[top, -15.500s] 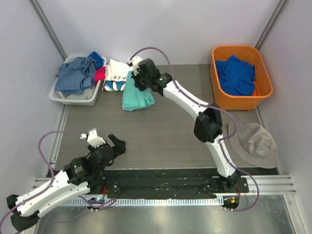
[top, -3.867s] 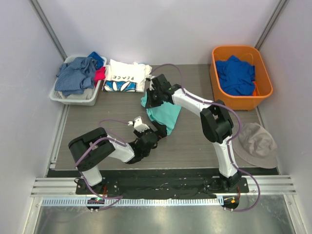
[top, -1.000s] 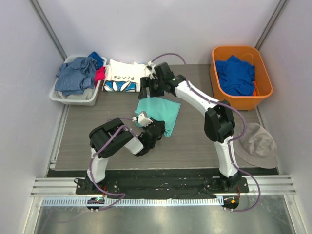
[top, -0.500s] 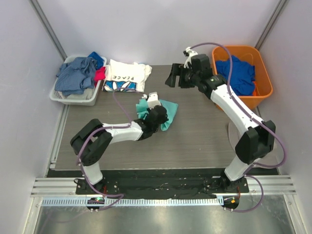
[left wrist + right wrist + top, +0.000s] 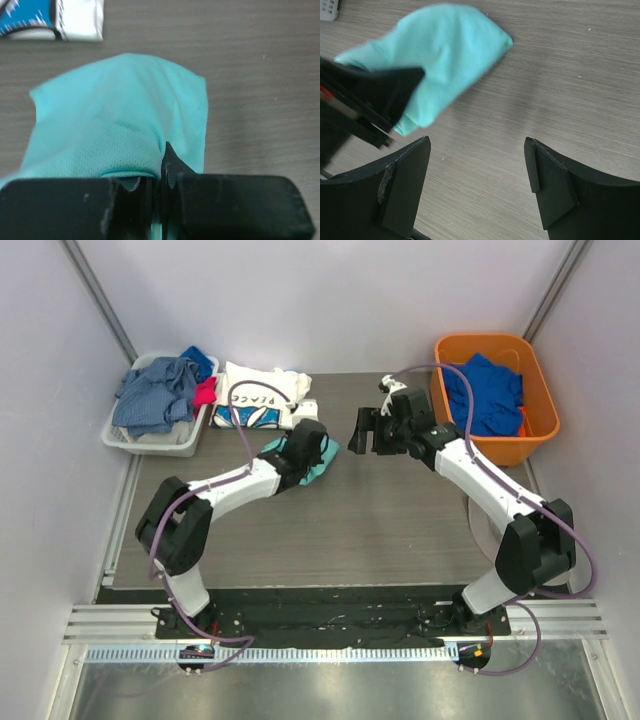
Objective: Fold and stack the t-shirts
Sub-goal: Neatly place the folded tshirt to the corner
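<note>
Two t-shirts lie at the top view's upper centre. The white PEACE t-shirt (image 5: pixel 262 395) lies flat. Just below it, the mint-teal t-shirt (image 5: pixel 120 115) is pinched in the closed jaws of the left gripper (image 5: pixel 160 185), probably for stacking, though its folds are unclear. The right gripper (image 5: pixel 477 165) hangs wide open and empty, clear of the cloth.
</note>
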